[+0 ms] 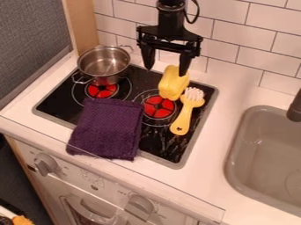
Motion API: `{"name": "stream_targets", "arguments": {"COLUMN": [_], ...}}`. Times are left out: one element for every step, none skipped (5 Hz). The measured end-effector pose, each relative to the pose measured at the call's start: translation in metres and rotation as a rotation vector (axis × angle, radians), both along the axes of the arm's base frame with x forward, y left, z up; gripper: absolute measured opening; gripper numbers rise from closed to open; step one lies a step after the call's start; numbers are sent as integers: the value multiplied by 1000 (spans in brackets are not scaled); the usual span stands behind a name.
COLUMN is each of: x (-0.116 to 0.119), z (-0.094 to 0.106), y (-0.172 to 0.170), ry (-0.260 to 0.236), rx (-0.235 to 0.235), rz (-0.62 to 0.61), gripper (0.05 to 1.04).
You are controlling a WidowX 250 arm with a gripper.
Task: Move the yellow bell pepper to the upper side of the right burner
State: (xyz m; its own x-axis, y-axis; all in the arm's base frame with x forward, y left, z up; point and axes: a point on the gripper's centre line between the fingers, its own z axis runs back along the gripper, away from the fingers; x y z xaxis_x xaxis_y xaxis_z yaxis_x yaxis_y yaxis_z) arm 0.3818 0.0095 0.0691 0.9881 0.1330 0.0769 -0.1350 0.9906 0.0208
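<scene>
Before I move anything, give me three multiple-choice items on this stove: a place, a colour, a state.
1. Where is the yellow pepper?
A) In the sink
B) At the right burner's upper side
C) Inside the pot

2. What colour is the cloth?
A) Purple
B) Green
C) White

3. The gripper's fingers are:
A) Pressed together
B) Clamped on the brush
C) Spread apart

1 B: it shows by the ring's upper edge.
2 A: its fabric is dark purple throughout.
3 C: a wide gap separates the tips.

text: none legible | oven front: faint marks, too small to read
</scene>
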Motion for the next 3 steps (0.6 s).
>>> {"name": "stream_targets", "arguments": {"x": [-1,-1,-1], "z": [-1,0,-1], "y": [-2,1,1], "ry": [5,4,5], "rx": [-22,-22,-22], "rz": [-31,-29,-27], "gripper": [1004,1003,1003]}}
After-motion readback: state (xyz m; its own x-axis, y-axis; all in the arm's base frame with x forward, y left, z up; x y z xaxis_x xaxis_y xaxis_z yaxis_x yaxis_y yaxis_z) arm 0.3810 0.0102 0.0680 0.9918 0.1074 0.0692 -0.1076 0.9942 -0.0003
